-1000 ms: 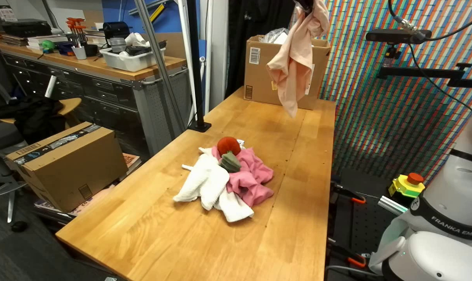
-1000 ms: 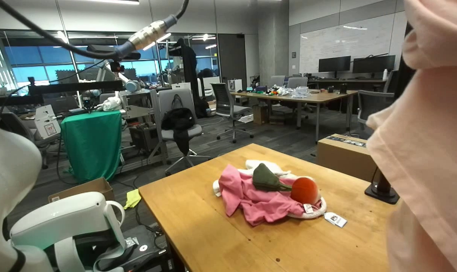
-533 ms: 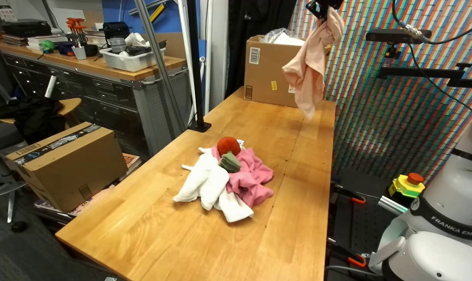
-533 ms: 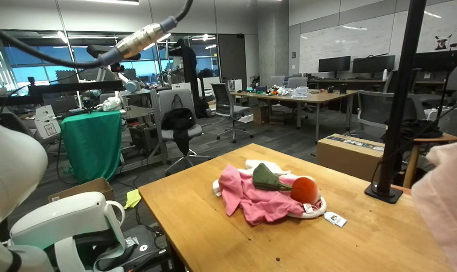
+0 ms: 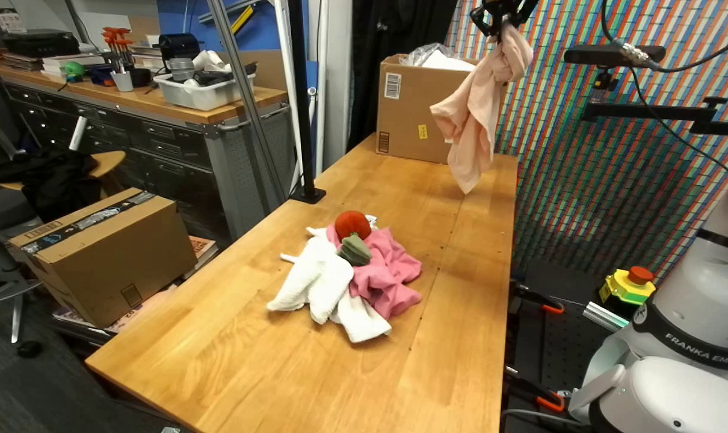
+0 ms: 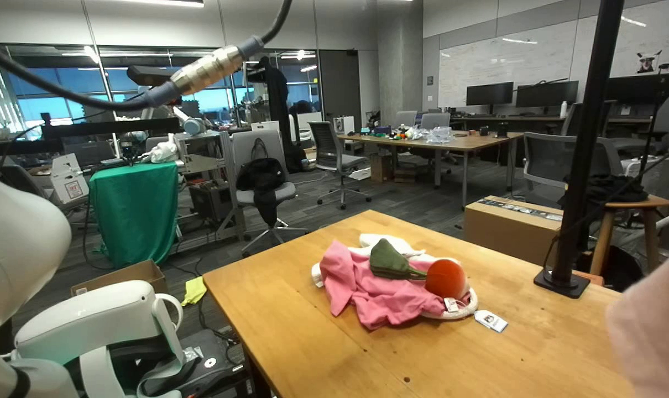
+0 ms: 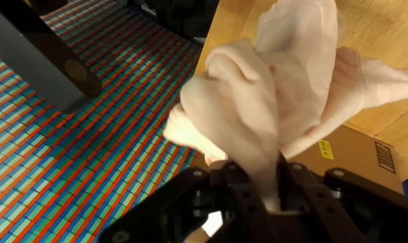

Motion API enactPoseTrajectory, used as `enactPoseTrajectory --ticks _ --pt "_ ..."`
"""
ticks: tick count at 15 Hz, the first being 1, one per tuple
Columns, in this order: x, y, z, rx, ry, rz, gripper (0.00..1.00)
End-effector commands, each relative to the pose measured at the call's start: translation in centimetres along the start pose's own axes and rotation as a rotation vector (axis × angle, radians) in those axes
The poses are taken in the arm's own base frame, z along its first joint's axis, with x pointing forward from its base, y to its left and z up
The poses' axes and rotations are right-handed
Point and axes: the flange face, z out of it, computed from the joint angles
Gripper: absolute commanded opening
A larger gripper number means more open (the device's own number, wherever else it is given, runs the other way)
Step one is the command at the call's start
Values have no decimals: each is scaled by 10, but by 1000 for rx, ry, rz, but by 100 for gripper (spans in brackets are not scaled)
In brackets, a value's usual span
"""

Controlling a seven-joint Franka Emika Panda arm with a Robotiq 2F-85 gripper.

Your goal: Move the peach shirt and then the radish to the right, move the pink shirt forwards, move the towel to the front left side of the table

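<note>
My gripper (image 5: 503, 25) is opening on the peach shirt (image 5: 481, 111), which hangs below it above the far end of the table. The shirt is also bunched between the fingers (image 7: 258, 168) in the wrist view. In an exterior view only a blurred part of the peach shirt (image 6: 652, 331) shows at the right edge. The plush radish, a red-orange ball (image 5: 352, 225) with green leaves (image 5: 355, 250), lies on the pink shirt (image 5: 388, 273) mid-table. The white towel (image 5: 313, 276) lies beside and partly under the pink shirt. The radish (image 6: 446, 278) also shows in an exterior view.
A large open cardboard box (image 5: 418, 114) stands at the table's (image 5: 448, 373) far end, behind the hanging shirt. A black post (image 5: 307, 193) is fixed at the table's edge. A camera on a bracket (image 5: 613, 55) and a cable are near the robot. A tag (image 6: 491, 320) lies by the pile.
The gripper with the peach shirt has moved right in one exterior view, then a little lower, with the shirt swinging. The pile with the radish, pink shirt and towel has not moved.
</note>
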Motion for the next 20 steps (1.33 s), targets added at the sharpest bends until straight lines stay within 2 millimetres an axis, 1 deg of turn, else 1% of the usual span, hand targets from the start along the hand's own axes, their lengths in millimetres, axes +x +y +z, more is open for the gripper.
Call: enactPoseTrajectory --ticks 1,3,5,7,11,15,18,20 --pt "-6 -5 -2 -42 41 9 56" --pt "-13 -11 -2 -54 41 -15 72" --pt "-24 -21 -6 -36 37 -67 87" --pt "-49 -44 -15 -9 34 -169 99" --pt "-116 -107 -39 68 41 -387 100" --pt "-194 -173 -63 152 61 -588 100" --pt "-244 -220 -70 236 70 -732 100" --pt "-267 -248 -69 313 69 -810 100"
